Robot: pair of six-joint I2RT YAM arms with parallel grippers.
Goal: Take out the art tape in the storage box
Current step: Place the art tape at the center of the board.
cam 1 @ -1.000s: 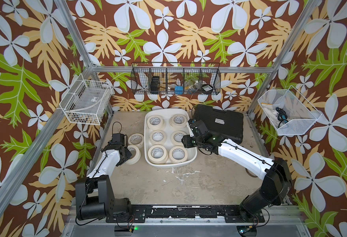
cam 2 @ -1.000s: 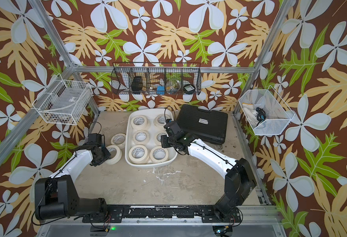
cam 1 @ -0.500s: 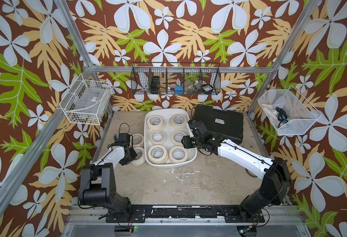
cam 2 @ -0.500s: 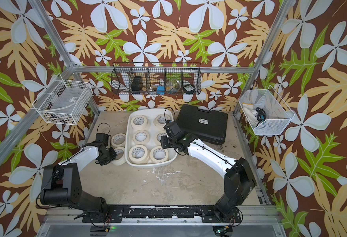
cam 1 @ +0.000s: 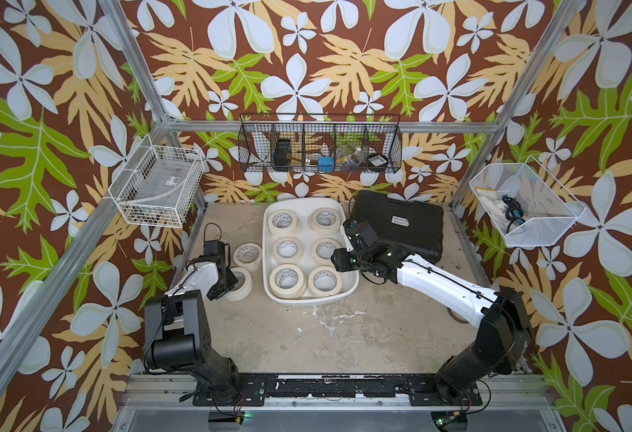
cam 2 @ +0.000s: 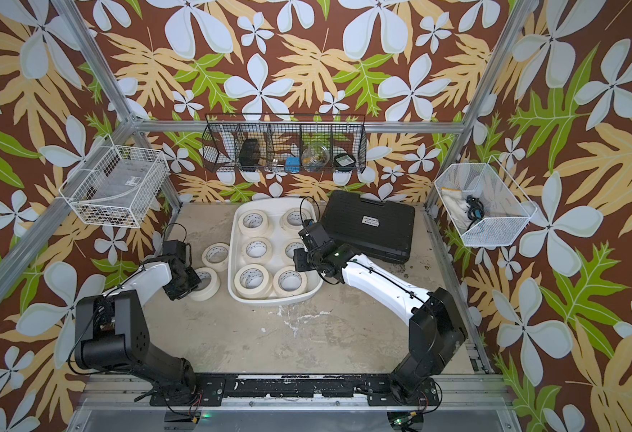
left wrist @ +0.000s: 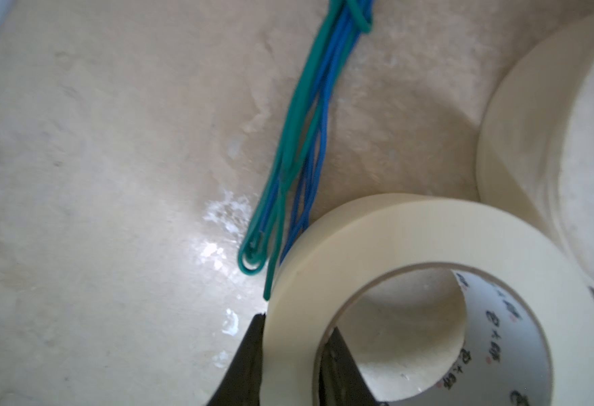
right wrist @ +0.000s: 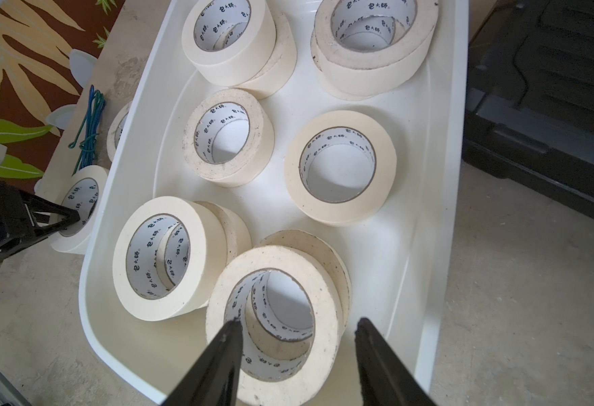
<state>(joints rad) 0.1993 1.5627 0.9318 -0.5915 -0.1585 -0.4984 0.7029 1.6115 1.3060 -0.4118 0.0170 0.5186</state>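
Left wrist: our left tool [left wrist: 295,327] pinches an art tape roll [left wrist: 411,232] on the surface [left wrist: 113,175]; next we release it, right tool [right wrist: 298,321] spread.

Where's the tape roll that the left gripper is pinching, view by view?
In a top view: pinched roll, on the table beside the storage box.
In a top view: same spot.
Left wrist: close up, wall between the fingers.
Right wrist: outside the box wall.
Landmark: the other loose roll beside it, in all four.
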